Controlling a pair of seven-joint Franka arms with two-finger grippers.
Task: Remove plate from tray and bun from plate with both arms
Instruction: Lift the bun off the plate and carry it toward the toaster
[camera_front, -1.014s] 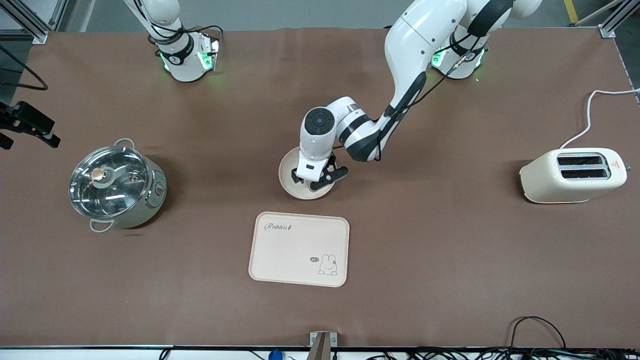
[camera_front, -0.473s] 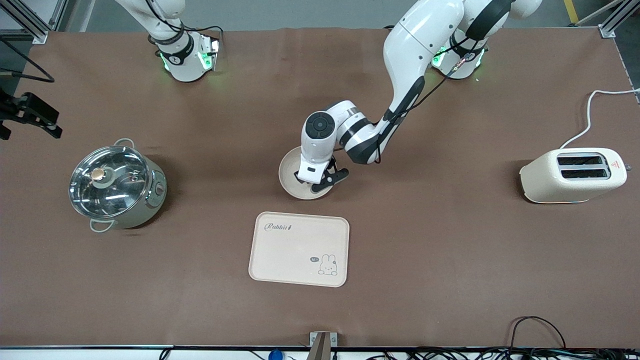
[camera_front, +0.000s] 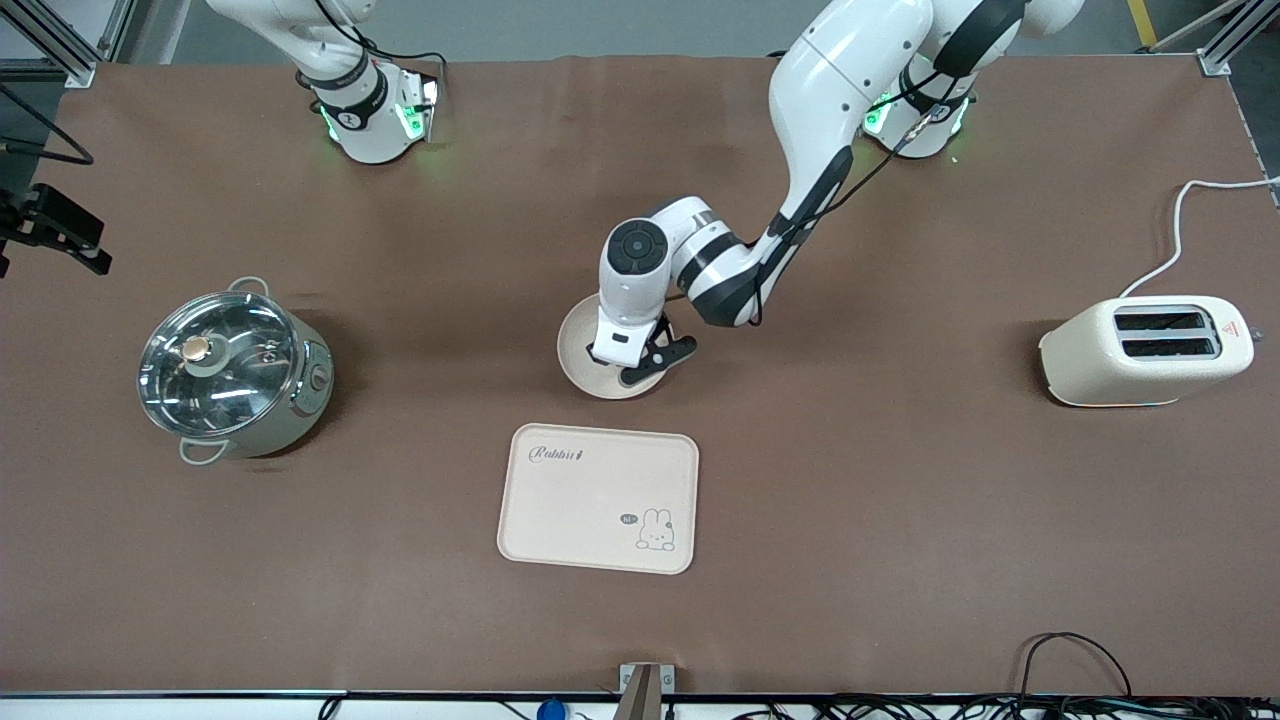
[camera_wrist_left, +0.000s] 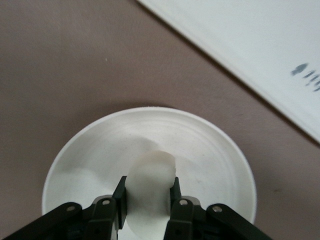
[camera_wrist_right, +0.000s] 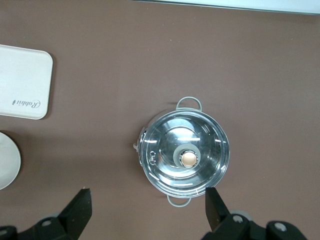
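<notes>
Plate (camera_front: 585, 357): seen at frame centre, on the table (camera_front: 900, 500), just above the tray (camera_front: 597, 511).
Bun (camera_wrist_left: 150, 192): held over the plate.
Left gripper (camera_wrist_left: 148, 202): fingers closed on the bun.
Right gripper (camera_wrist_right: 147, 212): spread wide, high above the pot (camera_wrist_right: 184, 155), at frame's left edge.

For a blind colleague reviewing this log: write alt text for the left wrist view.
The left gripper is shut on the bun, a pale oval lump between its black fingers, over the middle of the round cream plate. The plate sits on the brown table, and a corner of the cream tray shows beside it.
</notes>
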